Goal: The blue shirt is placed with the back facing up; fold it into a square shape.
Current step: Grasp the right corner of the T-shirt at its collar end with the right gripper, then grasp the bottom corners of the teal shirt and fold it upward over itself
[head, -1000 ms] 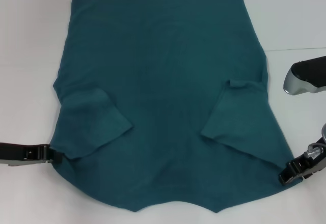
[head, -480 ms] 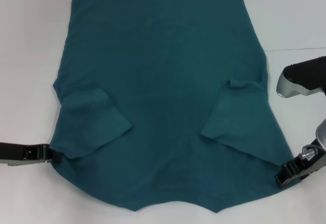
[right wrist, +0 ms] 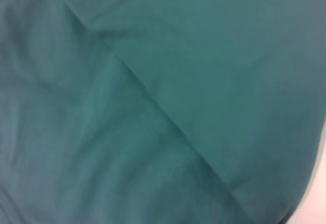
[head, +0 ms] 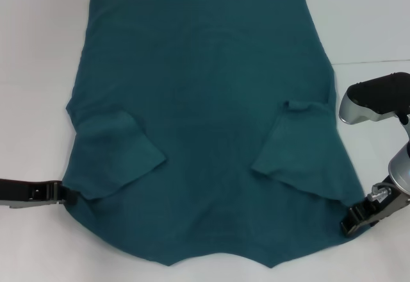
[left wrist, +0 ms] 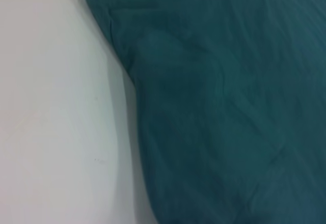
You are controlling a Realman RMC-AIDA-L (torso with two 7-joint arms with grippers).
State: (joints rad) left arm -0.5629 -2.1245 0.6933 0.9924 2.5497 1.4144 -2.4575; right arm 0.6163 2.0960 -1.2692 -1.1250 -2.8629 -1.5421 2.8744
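White worktop (head: 38, 51), plain and matte, carrying the blue shirt (head: 205, 102) spread flat across its middle, hem at the far edge, both short sleeves already folded inward onto the plain back. Dark teal, soft cotton, mildly rumpled near the folded sleeves. Left gripper (head: 64, 195) low at the shirt's near-left edge, touching the cloth; right gripper (head: 353, 222) at the near-right corner, likewise at the fabric. The left is closed on the cloth; cannot tell whether the right is. Likely step: taking both near corners for a fold toward the far hem. Best done with matched grips, lifted evenly, carried straight and level, edges aligned before release.
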